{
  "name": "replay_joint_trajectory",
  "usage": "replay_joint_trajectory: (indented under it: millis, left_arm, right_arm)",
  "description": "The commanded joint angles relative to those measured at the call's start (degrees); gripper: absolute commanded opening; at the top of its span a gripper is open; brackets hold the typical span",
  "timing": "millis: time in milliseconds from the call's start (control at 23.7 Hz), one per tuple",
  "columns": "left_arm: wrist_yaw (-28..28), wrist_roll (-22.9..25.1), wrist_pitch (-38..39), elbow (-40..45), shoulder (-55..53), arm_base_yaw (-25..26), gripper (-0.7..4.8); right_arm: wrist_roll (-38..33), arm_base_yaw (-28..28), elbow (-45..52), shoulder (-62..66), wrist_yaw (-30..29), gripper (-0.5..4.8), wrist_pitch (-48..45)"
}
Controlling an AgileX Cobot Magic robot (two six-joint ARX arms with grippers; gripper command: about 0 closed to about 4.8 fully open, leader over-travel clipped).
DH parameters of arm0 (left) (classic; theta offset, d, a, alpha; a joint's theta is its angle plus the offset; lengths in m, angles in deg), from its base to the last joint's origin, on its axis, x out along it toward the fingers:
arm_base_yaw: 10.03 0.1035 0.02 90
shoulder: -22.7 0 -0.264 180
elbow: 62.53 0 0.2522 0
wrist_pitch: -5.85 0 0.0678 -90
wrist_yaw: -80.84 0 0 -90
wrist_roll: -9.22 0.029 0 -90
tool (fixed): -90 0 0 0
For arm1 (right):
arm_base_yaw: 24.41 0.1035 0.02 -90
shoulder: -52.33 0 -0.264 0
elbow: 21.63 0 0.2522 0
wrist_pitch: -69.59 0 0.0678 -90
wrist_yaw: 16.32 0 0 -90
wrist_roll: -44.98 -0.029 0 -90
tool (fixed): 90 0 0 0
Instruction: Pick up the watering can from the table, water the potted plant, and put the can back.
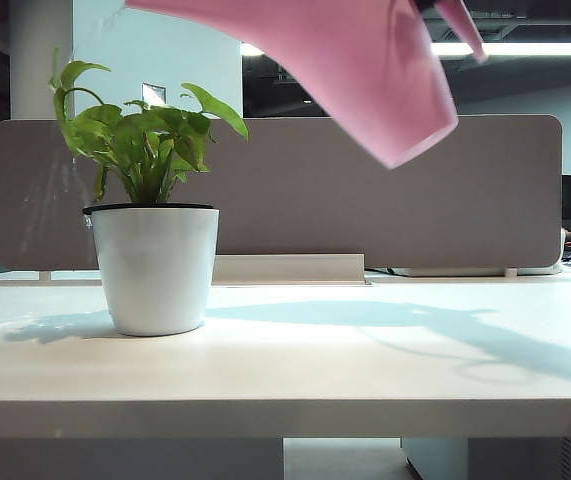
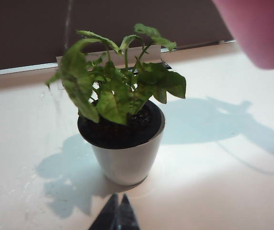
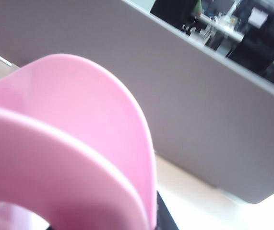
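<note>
Exterior view: the can (image 1: 365, 70) hangs high in the air, tilted, its wide base lower and to the right, its body running up and left out of the top of the picture. It is well above the bench (image 1: 285, 370) and up to the right of the plant (image 1: 155, 230), not touching it. The plant stands upright on the left part of the bench, in front of a grey divider (image 1: 385, 190). The can's shadow falls across the bench to the right of the pot. Neither hand shows clearly here.

Left wrist view: the left hand (image 2: 116, 215) hangs well above the bench, back from the pot, its two dark fingertips pressed together and empty. The plant (image 2: 122, 120) shows dark soil. The can's rounded pink base (image 2: 261, 28) hangs in the upper corner.

Right wrist view: the can (image 3: 65, 153) fills the lower left of the picture, very close. Only a dark sliver of the right hand (image 3: 164, 215) peeks out beside it; I cannot tell how its fingers stand. The divider (image 3: 189, 96) lies behind.
</note>
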Motion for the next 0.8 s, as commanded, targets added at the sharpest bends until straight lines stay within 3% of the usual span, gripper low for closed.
replay_joint_trajectory:
  millis: [42, 295, 800]
  left_arm:
    - [0.0, 0.0, -0.7, -0.2, -0.1, 0.0, -0.05]
    - [0.0, 0.0, -0.7, -0.2, -0.1, 0.0, -0.05]
    - [0.0, 0.0, -0.8, -0.1, -0.1, 0.0, -0.05]
  right_arm:
    - [-9.1, -0.5, 6.3, -0.9, -3.8, -0.01, -16.2]
    - [-16.2, -1.0, 18.4, -0.9, -4.5, -0.01, -33.4]
    - [-24.0, -9.7, 38.2, -0.9, -4.8, -0.01, -52.1]
